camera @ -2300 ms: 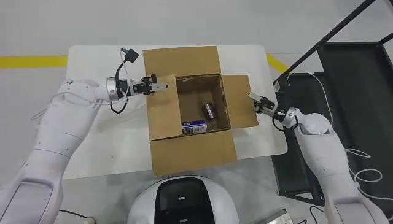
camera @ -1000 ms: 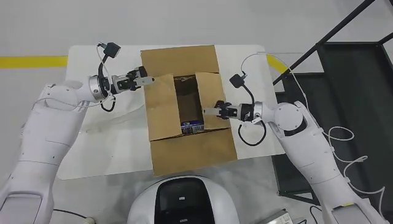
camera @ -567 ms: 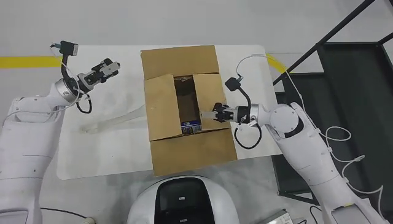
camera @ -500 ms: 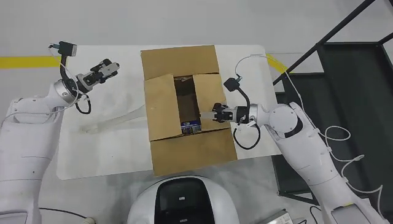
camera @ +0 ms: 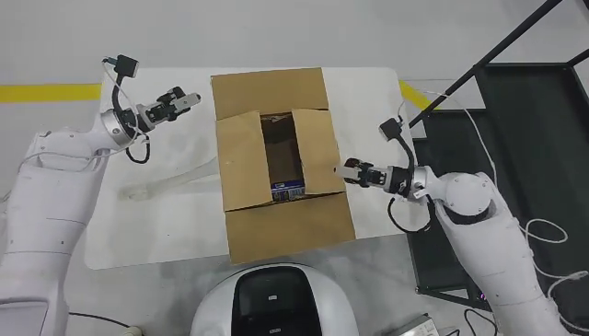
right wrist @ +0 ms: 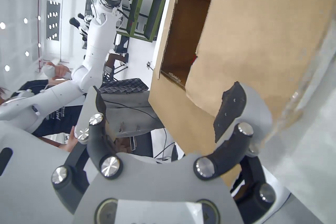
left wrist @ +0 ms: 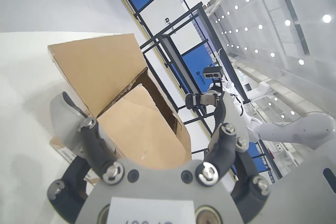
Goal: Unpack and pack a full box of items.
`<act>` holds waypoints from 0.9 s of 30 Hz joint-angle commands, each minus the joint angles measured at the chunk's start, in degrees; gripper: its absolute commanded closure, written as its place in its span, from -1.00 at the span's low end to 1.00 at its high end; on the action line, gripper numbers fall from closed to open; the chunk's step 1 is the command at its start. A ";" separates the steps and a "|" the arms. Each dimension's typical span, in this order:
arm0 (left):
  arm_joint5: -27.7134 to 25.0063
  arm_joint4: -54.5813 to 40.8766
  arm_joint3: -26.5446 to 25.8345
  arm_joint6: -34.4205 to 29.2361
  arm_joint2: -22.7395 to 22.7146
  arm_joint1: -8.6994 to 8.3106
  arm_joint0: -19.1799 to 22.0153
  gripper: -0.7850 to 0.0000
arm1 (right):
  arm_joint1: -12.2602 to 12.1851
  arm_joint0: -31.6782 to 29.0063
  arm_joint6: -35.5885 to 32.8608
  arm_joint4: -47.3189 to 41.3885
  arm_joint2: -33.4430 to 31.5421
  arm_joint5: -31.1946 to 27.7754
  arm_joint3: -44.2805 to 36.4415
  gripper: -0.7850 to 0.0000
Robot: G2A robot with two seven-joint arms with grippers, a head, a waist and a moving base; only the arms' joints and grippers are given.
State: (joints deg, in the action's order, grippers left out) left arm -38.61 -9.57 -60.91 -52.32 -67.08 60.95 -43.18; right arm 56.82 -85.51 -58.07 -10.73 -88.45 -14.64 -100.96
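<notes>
Box [camera: 290, 227] sits at centre of table [camera: 156, 230], side flaps [camera: 317, 152] folded inward; judged light, stiff cardboard, prone to creasing, best taken at a flap's free edge; left gripper [camera: 187, 100] and right gripper [camera: 348, 171] both spread wide, empty.

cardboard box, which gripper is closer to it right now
Right. The right gripper is open at the right edge of the box. The left gripper, also open, hangs over the table off the box's far left corner, clearly apart from it.

White table [camera: 156, 225] — black rack [camera: 525, 106] just beside it.
</notes>
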 commanded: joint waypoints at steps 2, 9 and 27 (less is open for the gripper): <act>-0.65 0.36 4.39 0.70 2.19 0.83 3.07 -1.00 | -0.34 -5.05 0.56 -3.49 -4.72 1.24 -0.32 -1.00; -1.83 -0.12 10.24 0.87 5.39 2.25 6.82 -1.00 | -0.44 -6.90 1.02 -4.55 -6.26 1.56 -0.71 -1.00; 0.95 3.52 11.42 5.60 6.06 2.64 7.77 -1.00 | -0.92 -8.24 -2.29 -1.12 -6.00 3.86 6.31 -1.00</act>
State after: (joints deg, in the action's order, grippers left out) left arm -37.44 -6.66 -50.03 -47.07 -61.29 63.48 -35.84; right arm 55.90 -93.85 -60.00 -12.39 -94.89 -10.84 -95.37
